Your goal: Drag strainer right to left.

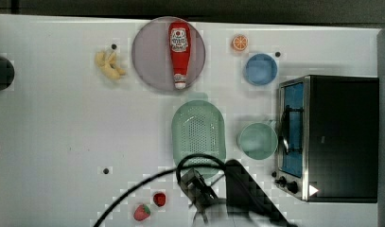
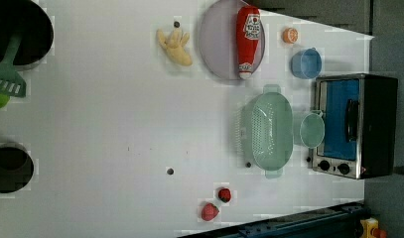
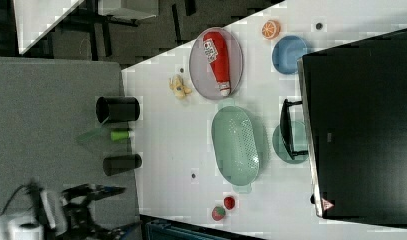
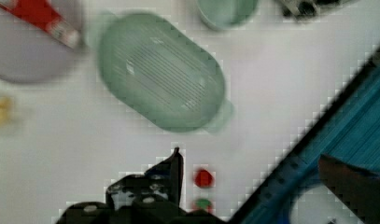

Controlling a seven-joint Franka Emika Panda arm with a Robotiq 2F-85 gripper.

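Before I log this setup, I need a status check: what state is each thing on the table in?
strainer: upright, open side up, empty, untouched.
ketchup bottle: lying on its side on the plate.
green bowl: upright, empty.
blue bowl: upright, empty.
toaster oven: door closed.
gripper: open, holding nothing.

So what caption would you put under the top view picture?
Mint strainer waits mid-table between ketchup plate and toaster oven.
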